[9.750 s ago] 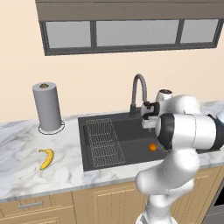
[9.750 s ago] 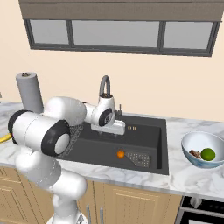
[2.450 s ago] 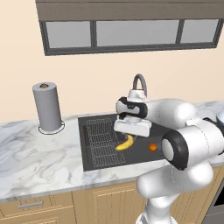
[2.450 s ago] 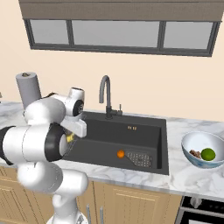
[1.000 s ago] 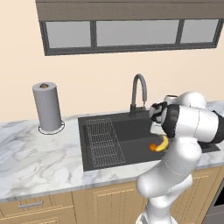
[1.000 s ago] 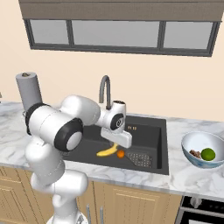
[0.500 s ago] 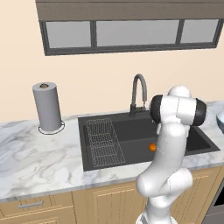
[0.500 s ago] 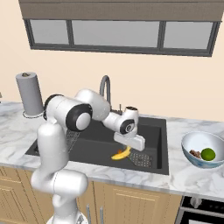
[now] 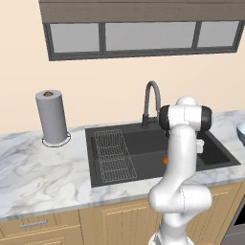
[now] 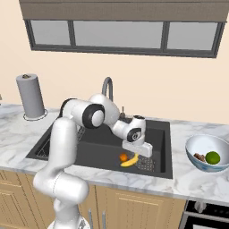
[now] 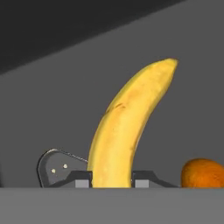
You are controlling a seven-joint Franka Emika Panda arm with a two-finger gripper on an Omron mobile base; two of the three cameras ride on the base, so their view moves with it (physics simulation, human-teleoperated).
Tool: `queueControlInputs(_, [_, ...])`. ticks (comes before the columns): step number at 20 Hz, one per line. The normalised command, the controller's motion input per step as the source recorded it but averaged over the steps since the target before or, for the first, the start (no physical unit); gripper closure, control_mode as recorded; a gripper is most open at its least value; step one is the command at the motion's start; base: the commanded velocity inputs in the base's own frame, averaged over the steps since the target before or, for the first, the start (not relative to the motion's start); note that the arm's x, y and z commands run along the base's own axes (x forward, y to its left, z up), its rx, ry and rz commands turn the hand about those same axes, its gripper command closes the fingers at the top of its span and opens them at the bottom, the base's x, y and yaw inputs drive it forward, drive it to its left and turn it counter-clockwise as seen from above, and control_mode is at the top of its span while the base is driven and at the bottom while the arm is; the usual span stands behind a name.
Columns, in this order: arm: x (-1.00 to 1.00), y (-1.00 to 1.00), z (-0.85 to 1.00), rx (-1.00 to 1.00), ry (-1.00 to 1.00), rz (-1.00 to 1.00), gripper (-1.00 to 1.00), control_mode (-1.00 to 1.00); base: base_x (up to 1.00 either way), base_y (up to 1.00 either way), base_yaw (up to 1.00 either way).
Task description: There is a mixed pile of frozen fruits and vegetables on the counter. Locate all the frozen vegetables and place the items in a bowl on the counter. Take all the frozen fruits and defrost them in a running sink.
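Observation:
My gripper (image 10: 134, 155) is shut on the yellow banana (image 10: 129, 162), low inside the black sink (image 10: 96, 147) at its right half. The banana hangs just above the basin floor beside the small orange (image 10: 123, 157), close to the drain grid (image 10: 146, 164). In the hand view the banana (image 11: 127, 127) stands between my fingertips (image 11: 82, 180), with the orange (image 11: 202, 174) at the lower right. The pale bowl (image 10: 206, 154) on the counter (image 10: 192, 183) right of the sink holds the green ball (image 10: 213, 157) and the brown lump (image 10: 199, 157). In the left base view my arm hides the hand; a bit of the orange (image 9: 164, 161) shows.
A dark gooseneck faucet (image 10: 107, 89) rises behind the sink. A wire rack (image 9: 112, 155) fills the basin's left part. A grey paper towel roll (image 9: 51, 117) stands on the counter far left. The bowl's rim (image 9: 241, 131) shows at the right edge.
The banana left the counter left of the sink and now hangs in my gripper. Over the last second I carried it rightward and down beside the orange.

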Motion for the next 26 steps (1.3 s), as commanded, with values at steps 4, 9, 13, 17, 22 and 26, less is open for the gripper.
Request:
queueControlInputs(4, [0.22,-0.09,-0.53,-0.04,-0.07,0.00,1.00,-1.00,0.00,0.00,0.00])
queueControlInputs(9, [0.28,-0.20,-0.50,-0.02,-0.03,-0.01,1.00,-1.00,0.00,0.00,0.00])
queueControlInputs(13, [0.41,-0.04,-0.46,-0.03,-0.03,-0.02,1.00,-1.00,0.00,0.00,0.00])
queueControlInputs(17, [0.29,0.03,-0.19,0.00,-0.02,0.00,1.00,-1.00,0.00,0.00,0.00])
queueControlInputs(22, [0.24,0.11,-0.18,0.00,-0.02,-0.01,-1.00,-1.00,0.00,0.00,0.00])
queueControlInputs(26, [0.18,0.02,-0.04,0.03,0.02,0.02,-1.00,-1.00,0.00,0.00,0.00])
